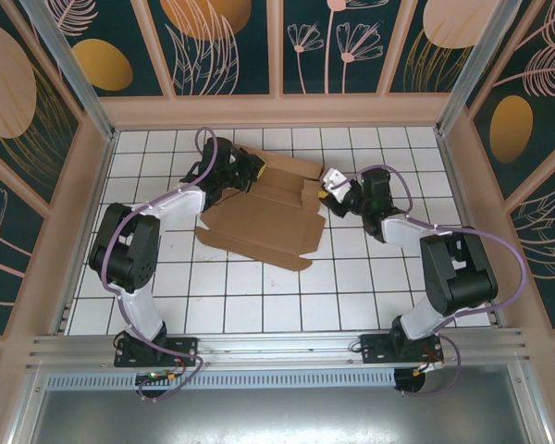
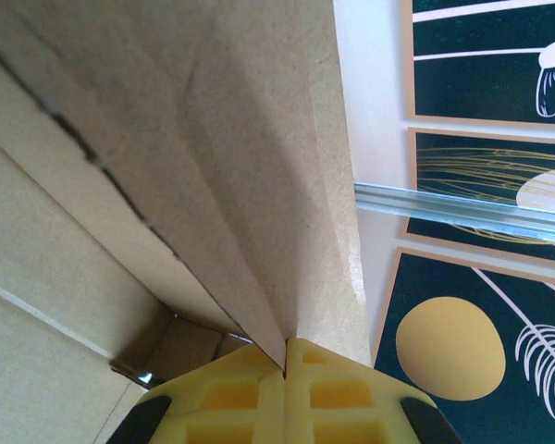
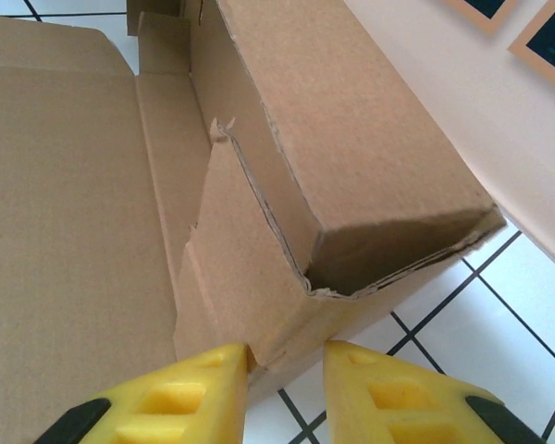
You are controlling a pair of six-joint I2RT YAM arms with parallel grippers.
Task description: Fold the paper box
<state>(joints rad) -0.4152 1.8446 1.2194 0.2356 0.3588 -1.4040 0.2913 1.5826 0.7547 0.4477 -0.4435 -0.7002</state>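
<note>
1 paper box | 1 left tool pinching it | 1 right tool parted

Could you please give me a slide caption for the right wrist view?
Open right gripper at a raised corner of the paper box, on white tiles.

Lab robot cell: white gridded table, alum. frame rails, printed leaf-pattern wall panels.
</note>
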